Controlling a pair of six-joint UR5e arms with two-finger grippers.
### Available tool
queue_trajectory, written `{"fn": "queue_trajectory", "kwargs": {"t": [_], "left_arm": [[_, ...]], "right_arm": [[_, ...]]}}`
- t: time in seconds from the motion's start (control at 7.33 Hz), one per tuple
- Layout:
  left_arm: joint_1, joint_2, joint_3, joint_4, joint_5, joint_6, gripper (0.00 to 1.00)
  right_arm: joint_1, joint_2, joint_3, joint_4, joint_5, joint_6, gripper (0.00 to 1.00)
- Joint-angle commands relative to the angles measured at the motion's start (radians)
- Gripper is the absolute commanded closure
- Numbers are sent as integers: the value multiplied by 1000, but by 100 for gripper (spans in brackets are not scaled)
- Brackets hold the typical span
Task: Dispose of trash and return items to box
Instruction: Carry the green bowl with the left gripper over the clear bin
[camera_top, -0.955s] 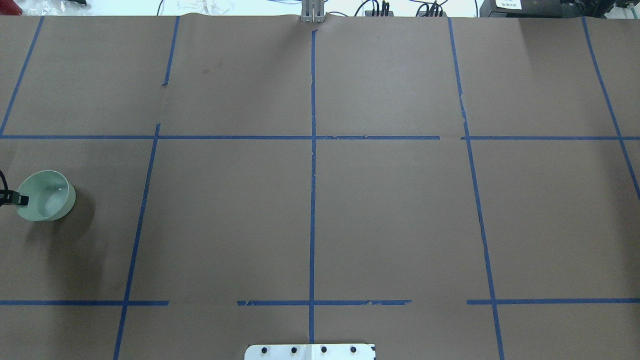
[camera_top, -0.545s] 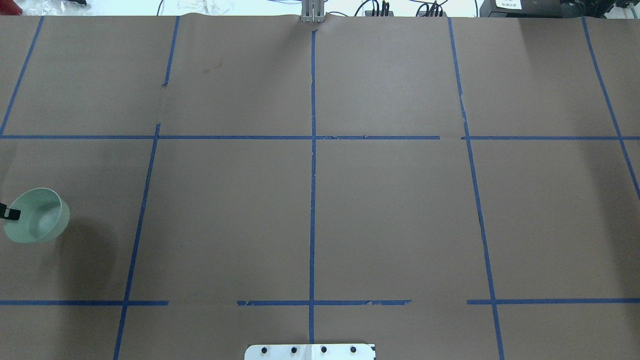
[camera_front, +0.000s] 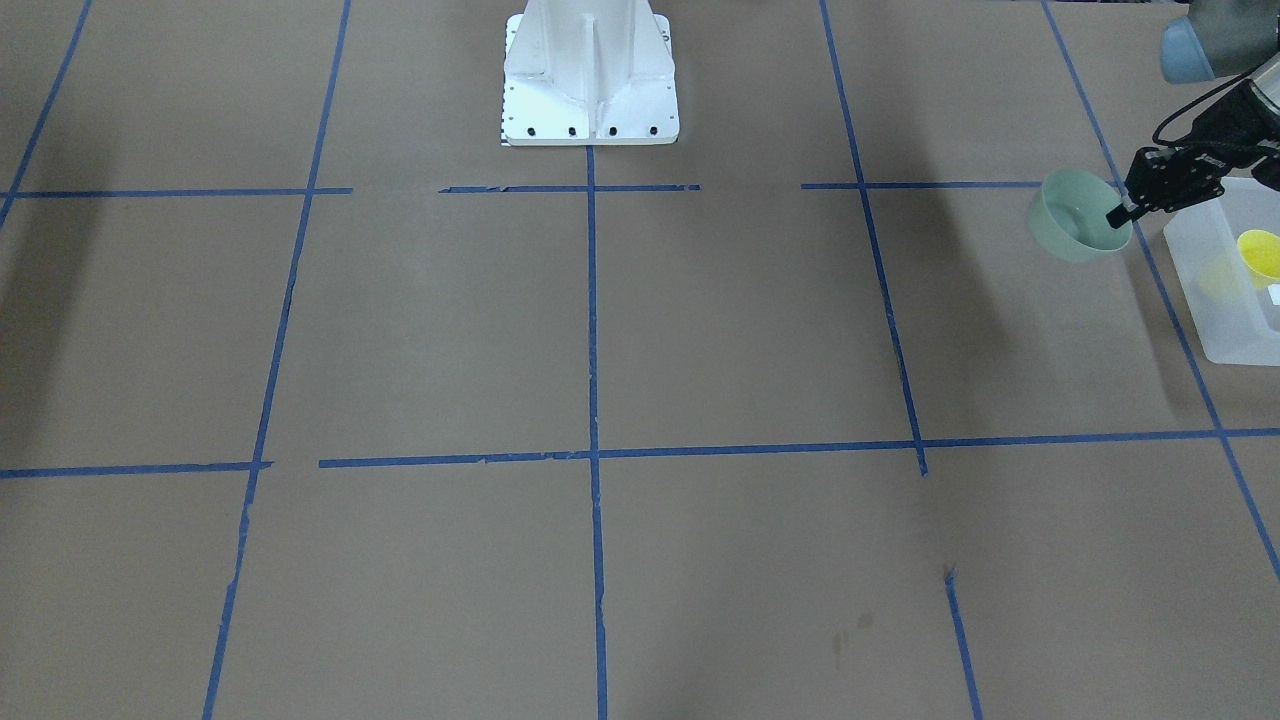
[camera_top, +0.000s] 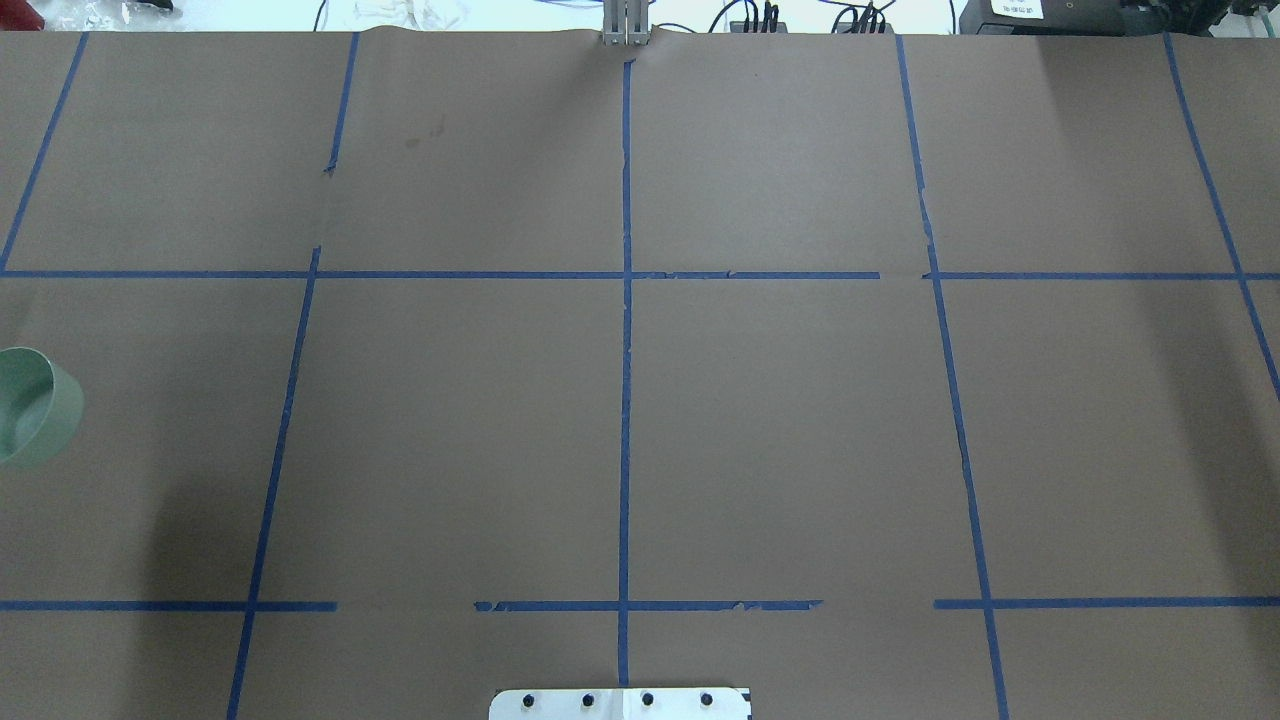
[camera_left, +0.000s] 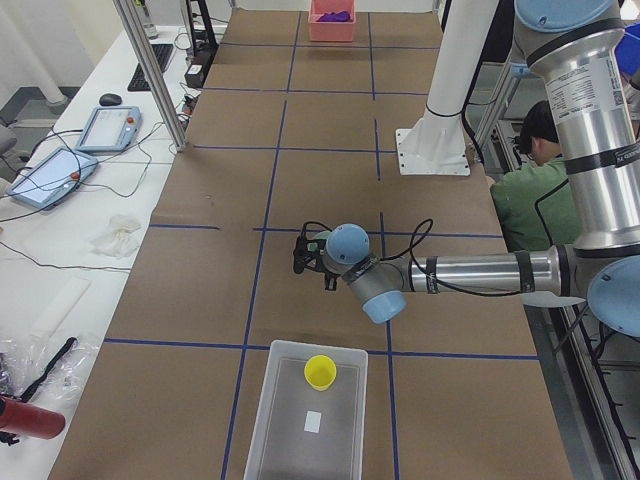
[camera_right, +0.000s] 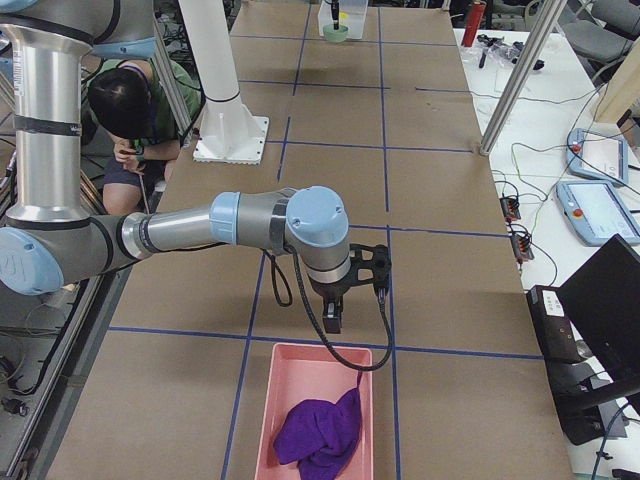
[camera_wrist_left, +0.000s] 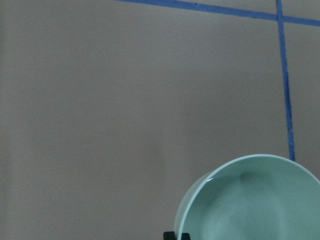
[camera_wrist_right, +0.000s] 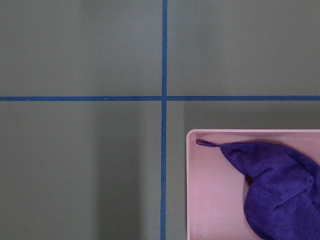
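the left end effector, clamped on the rim of the mint-green bowl, has carried it further toward the edge of the worktop, leaving it just short of the box where the yellow cup already sits.

Cup in box; bowl near box, toward table ctr; cloth in tray, opp. end.

At the table's near end, the right arm stretched over the brown-papered table, right gripper hanging just short of a pink tray holding a purple cloth, seated operator beside the white robot base, mint-green bowl far off.
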Motion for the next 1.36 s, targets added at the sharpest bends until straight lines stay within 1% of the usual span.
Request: {"fn": "queue_trajectory", "kwargs": {"t": [0.0, 0.14, 0.27, 0.41, 0.55, 0.68, 0.82, 0.95, 1.09, 1.23], "left_arm": [[-121, -7, -5, 186, -2, 278, 100], [-215, -39, -2, 334, 3, 446, 100], [-342, -74, 27, 507, 3, 652, 100], [-474, -160, 89, 691, 6, 850, 100], [-574, -249, 181, 832, 13, 1027, 100], [-643, -297, 298, 852, 36, 1130, 100], [-678, -302, 370, 850, 58, 1176, 100], [-700, -302, 430, 847, 66, 1184, 100], [-725, -302, 475, 844, 108, 1200, 100], [-726, -302, 515, 840, 124, 1201, 100]], "right_arm": [[-24, -3, 10, 41, -5, -17, 0], [-24, -23, 11, 46, 1, -17, 0], [-24, -25, 16, 43, 9, -18, 0], [-24, -28, 26, 39, 12, -3, 0], [-25, -29, 30, 38, 18, 0, 0], [-33, -31, 33, 36, 32, 6, 0], [-51, -29, 34, 36, 31, 11, 0], [-74, -29, 40, 36, 31, 14, 0], [-97, -28, 54, 41, 20, 67, 0], [-108, -28, 69, 42, 18, 110, 0]]}}
